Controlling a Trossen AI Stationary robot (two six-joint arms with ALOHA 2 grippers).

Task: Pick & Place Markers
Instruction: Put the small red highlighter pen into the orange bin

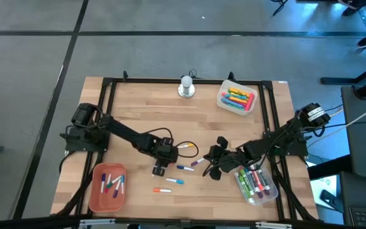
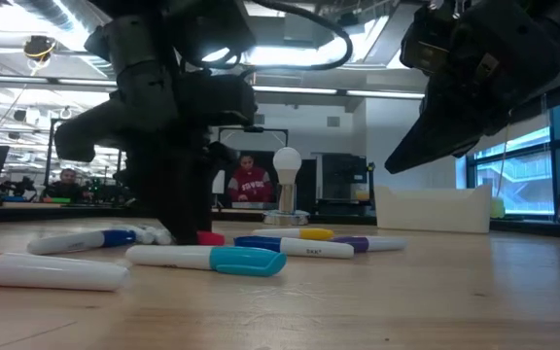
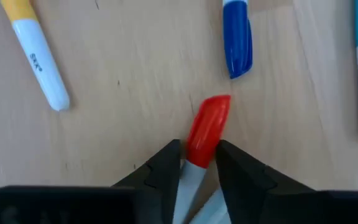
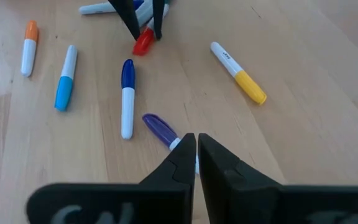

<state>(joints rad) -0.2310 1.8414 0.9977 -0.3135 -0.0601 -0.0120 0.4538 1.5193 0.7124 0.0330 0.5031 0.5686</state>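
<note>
Red-capped marker (image 3: 207, 130) (white barrel) between fingers (image 3: 160, 168)

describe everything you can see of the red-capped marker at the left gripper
The red-capped marker is a short pen with a glossy red plastic cap and a white barrel. It lies on the wooden table, between the left gripper's two dark fingers, which stand close on either side just behind the cap. The barrel runs back under the gripper, mostly hidden. A blue-capped marker lies just beyond the cap's tip, not touching it.
</note>
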